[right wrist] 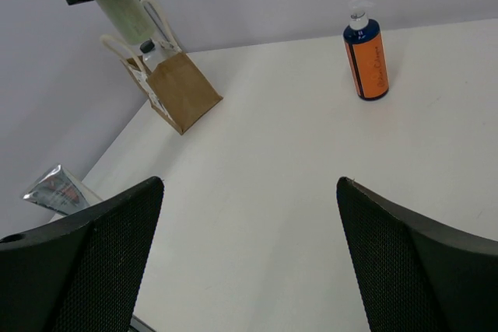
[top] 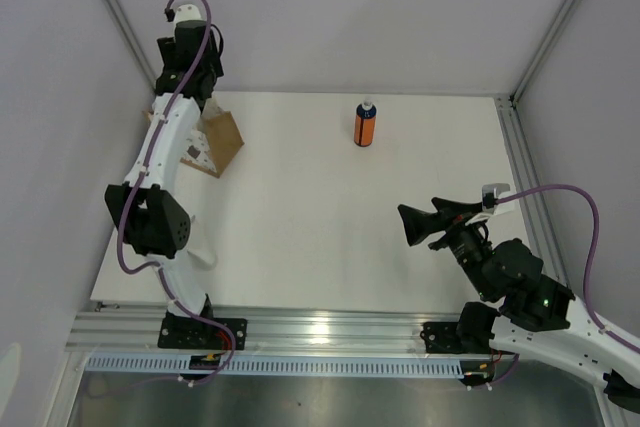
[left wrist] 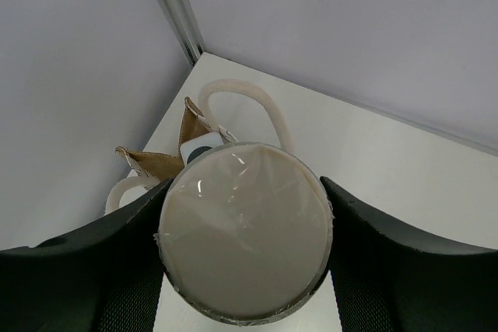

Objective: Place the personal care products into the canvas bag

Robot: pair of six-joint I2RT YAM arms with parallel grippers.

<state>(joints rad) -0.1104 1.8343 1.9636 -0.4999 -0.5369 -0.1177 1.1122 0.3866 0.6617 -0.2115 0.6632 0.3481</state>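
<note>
My left gripper [left wrist: 247, 186] is shut on a cream-white cylinder [left wrist: 245, 239], whose round end fills the space between the black fingers. It hangs above the canvas bag [left wrist: 156, 162], a small tan tote with cream loop handles [left wrist: 241, 95] in the table's far left corner [top: 218, 142]. A white bottle with a dark cap [left wrist: 201, 148] stands inside the bag. The orange bottle with the white cap [top: 365, 124] stands upright at the far middle of the table, also in the right wrist view [right wrist: 366, 60]. My right gripper [top: 405, 225] is open and holds nothing, high over the near right of the table.
A silver foil tube [right wrist: 56, 190] lies near the left front edge. Grey walls and a metal corner post [left wrist: 175, 5] close in behind the bag. An aluminium rail [top: 520, 167] runs along the table's right side.
</note>
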